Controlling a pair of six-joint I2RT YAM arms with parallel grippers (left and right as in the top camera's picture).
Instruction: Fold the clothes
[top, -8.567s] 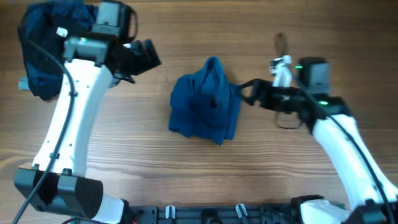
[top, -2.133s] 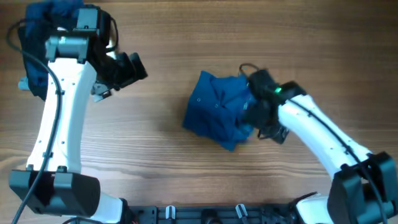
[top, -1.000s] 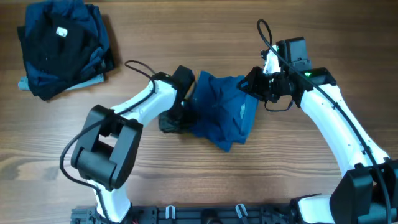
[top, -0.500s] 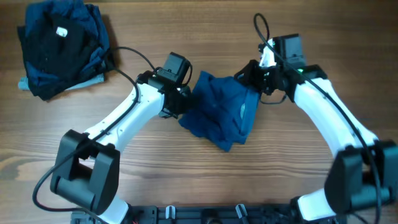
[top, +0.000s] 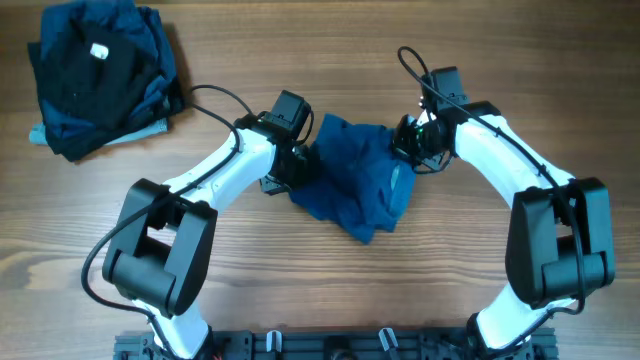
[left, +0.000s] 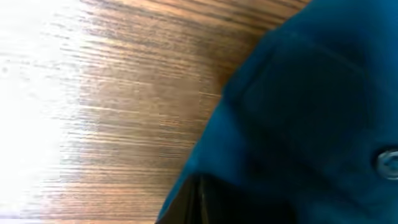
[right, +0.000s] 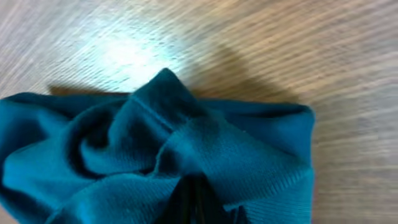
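Observation:
A crumpled blue garment (top: 355, 190) lies bunched in the middle of the wooden table. My left gripper (top: 303, 166) is at its left edge, shut on the blue garment. In the left wrist view the blue cloth (left: 311, 112) drapes over the dark closed jaws of that gripper (left: 200, 208). At the garment's upper right edge, my right gripper (top: 405, 150) is also shut on it. In the right wrist view the cloth (right: 186, 137) is gathered into folds around the pinching right gripper (right: 194, 202).
A pile of dark blue and black clothes (top: 95, 75) sits at the table's far left corner. Bare wood (top: 300, 280) lies in front of the garment, with the arm bases at the near edge.
The right gripper has closed on the garment's right edge after drawing in toward it. The left gripper has come down to the left edge and closed there.

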